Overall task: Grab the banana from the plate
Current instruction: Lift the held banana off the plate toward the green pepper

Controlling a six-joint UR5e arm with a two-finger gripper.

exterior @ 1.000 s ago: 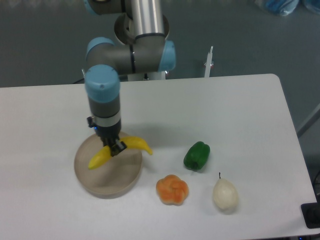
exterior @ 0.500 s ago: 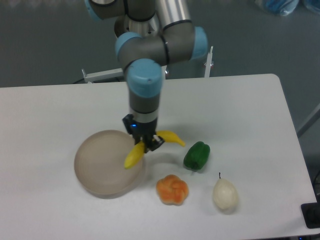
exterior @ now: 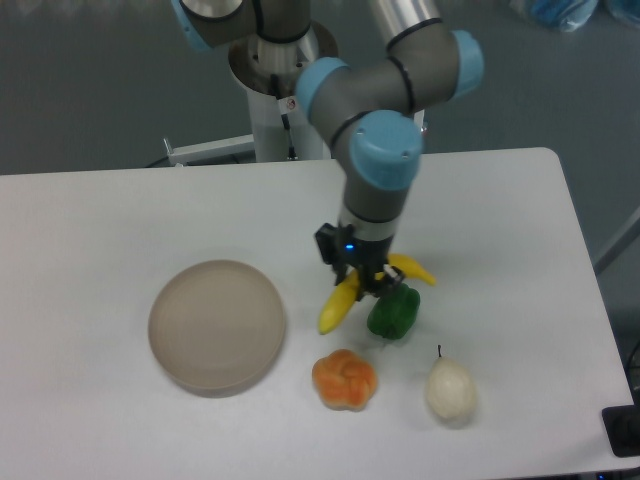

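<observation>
The gripper [exterior: 367, 282] is holding the banana [exterior: 342, 302] with its fingers closed around the fruit's middle, and the banana is hanging clear of the plate [exterior: 217, 325], toward the middle of the table [exterior: 120, 215]. One yellow end is pointing down and left, the other is sticking out to the right above the green pepper [exterior: 393, 312]. The plate is sitting bare toward the table's left side, well apart from the banana. An orange fruit [exterior: 344, 379] and a pale pear [exterior: 450, 390] are lying near the front edge.
</observation>
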